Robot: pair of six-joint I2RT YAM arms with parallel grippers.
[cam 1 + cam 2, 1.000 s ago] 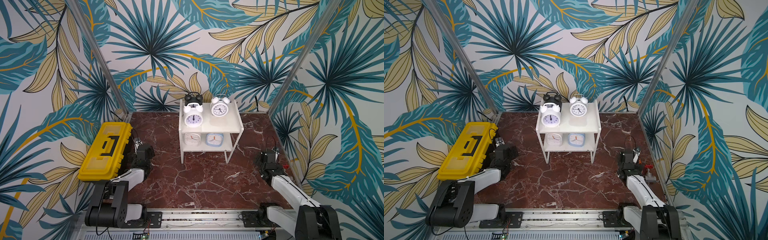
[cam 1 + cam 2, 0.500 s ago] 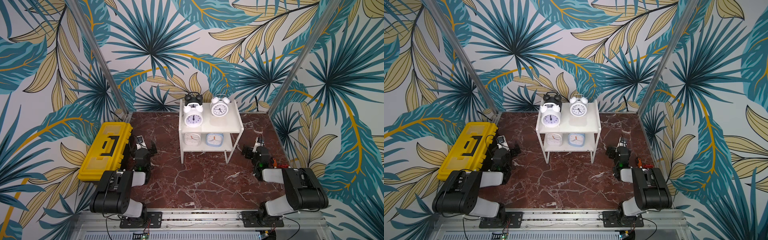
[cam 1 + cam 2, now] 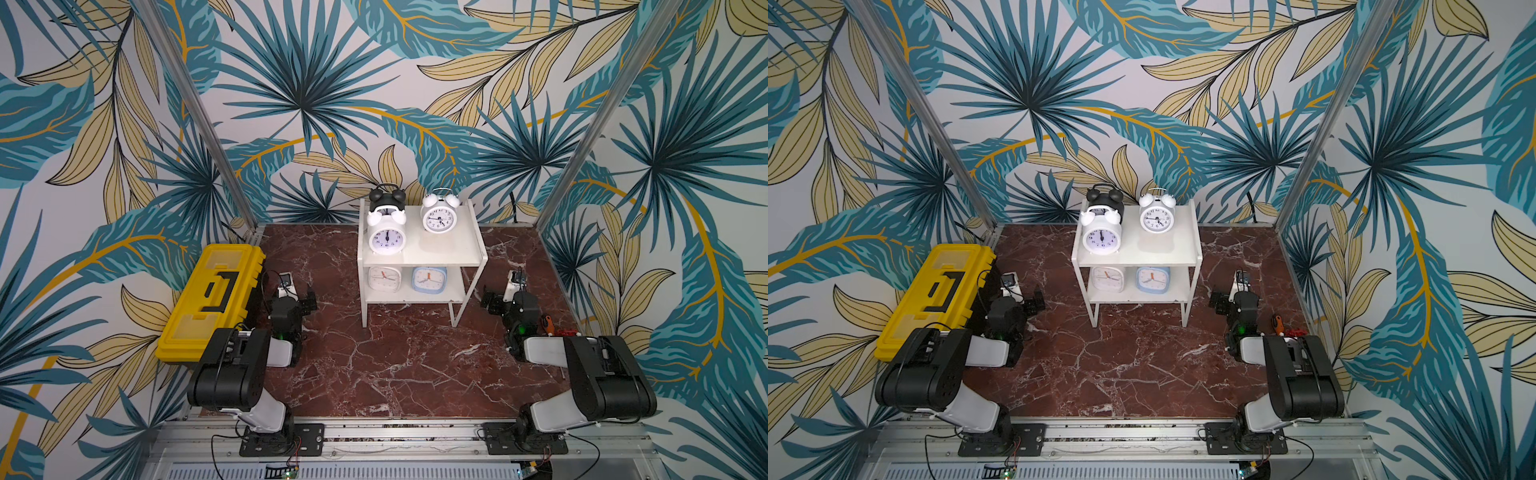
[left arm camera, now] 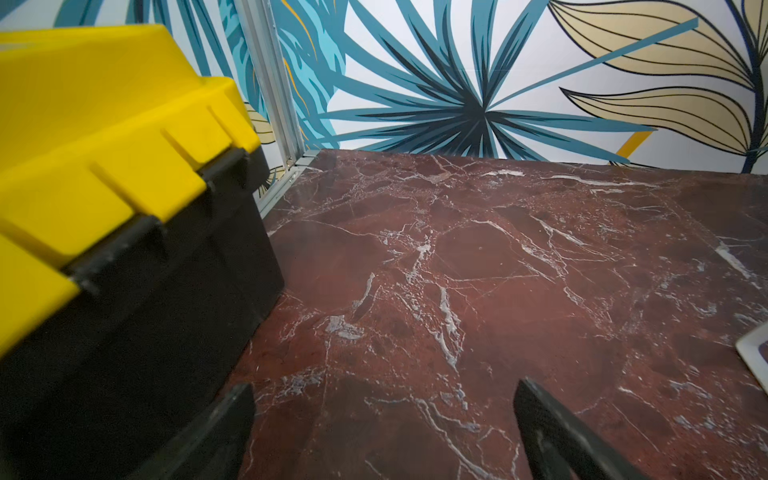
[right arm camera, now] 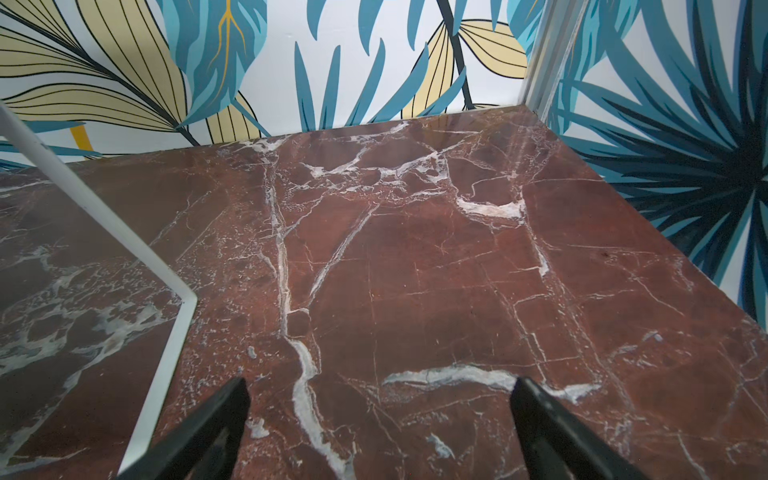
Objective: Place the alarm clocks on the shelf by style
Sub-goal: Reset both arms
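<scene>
We see the white two-tier shelf [image 3: 459, 245] standing toward the back edge of the red marble tabletop [image 3: 395, 357], roughly midway between its left and right edges.

On the shelf's top board, a black twin-bell alarm clock [image 3: 387, 198] sits at the back left corner. A white twin-bell alarm clock [image 3: 387, 237] stands directly in front of it at the front left and partly covers it. A second white twin-bell alarm clock [image 3: 439, 216] stands toward the back edge, to the right of those two and apart from them.

On the lower board, a white rounded-square alarm clock [image 3: 384, 279] is on the left. A light blue rounded-square alarm clock [image 3: 429, 280] is just beside it on the right. These two do not touch. All the dials we can see face the tabletop's front edge.

The left gripper [image 4: 384, 386] hangs low over bare marble with its jaws spread wide and nothing between them. It is beside the yellow toolbox [image 3: 212, 299], which lies along the tabletop's left edge. The right gripper [image 5: 380, 384] is likewise spread wide and empty over bare marble near the right edge, with a thin white shelf leg [image 5: 83, 195] close by.
</scene>
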